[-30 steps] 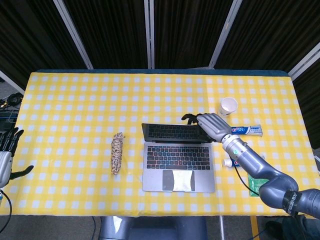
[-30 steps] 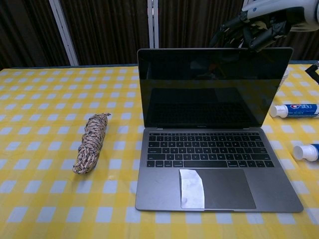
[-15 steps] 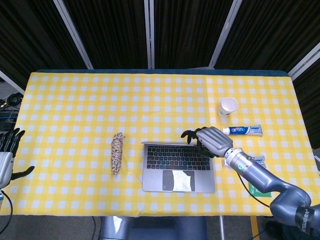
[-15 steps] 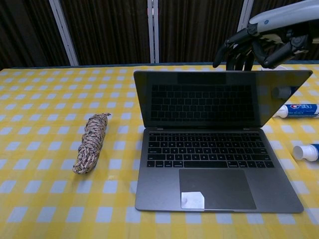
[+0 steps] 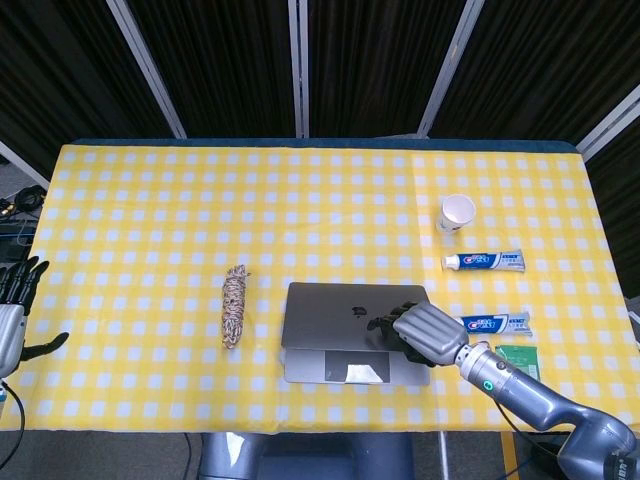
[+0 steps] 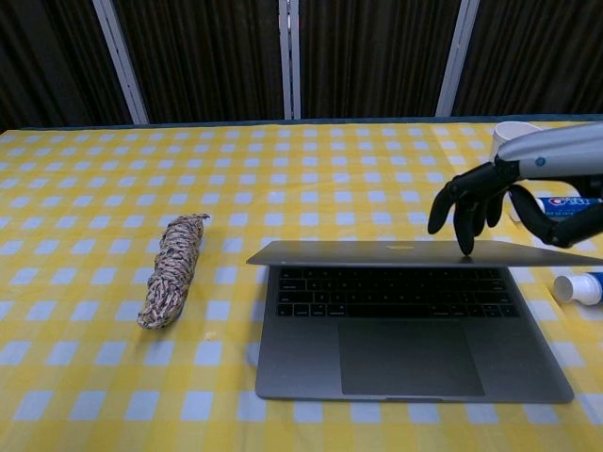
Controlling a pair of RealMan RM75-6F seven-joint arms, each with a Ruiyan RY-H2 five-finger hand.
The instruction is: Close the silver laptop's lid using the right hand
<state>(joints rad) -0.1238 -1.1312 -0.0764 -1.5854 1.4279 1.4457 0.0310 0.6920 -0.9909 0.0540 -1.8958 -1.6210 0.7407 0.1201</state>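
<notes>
Right robot hand [image 6: 490,202] presses nearly flat laptop lid [image 6: 405,252].

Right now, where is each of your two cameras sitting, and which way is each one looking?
Head view: sits high, looking steeply down on the yellow checked table; shows the left hand at the table's edge and the right hand with its arm on the silver laptop.
Chest view: sits low at the near edge, looking forward and down at a slant across the table; only the right hand and forearm show.
Both share the laptop with its lid nearly down, the right hand, the rope bundle, the toothpaste tubes and the paper cup.
</notes>
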